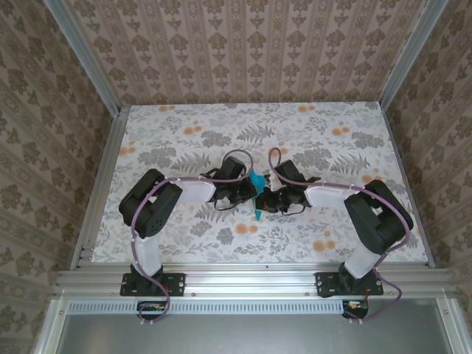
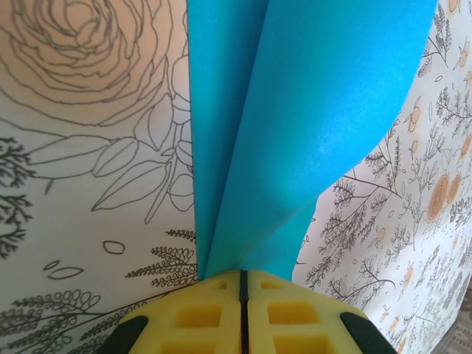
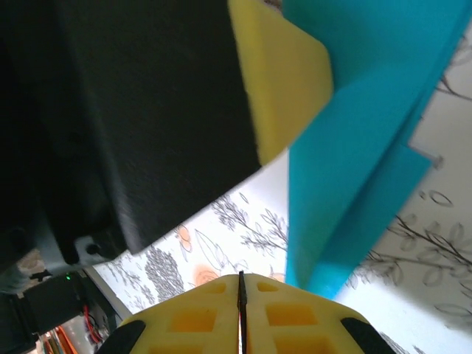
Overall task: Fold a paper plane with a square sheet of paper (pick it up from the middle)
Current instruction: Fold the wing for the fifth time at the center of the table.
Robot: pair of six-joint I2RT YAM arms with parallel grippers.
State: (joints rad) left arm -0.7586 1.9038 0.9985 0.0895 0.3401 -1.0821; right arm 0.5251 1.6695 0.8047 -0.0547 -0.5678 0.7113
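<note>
Arms: two, meeting nose to nose over the middle of the floral table [image 1: 177,133].
Sheet of paper [image 2: 310,110]: one, bright teal, creased lengthwise into a narrow pointed shape, sitting between the two grippers at the table's centre.
Left gripper [image 2: 243,277]: two yellow pads pressed together, with the paper's narrow end pinched in their seam.
Right gripper [image 3: 241,280]: two yellow pads pressed together. The paper's lower point reaches their tip, but I cannot tell whether it is pinched.
Flaps: two, spreading away from the left pads.

Open tabletop [image 1: 184,140] on every side; mid-table, left tool [image 1: 249,195] and right tool [image 1: 267,200] nose to nose, paper plane [image 1: 257,183] between
</note>
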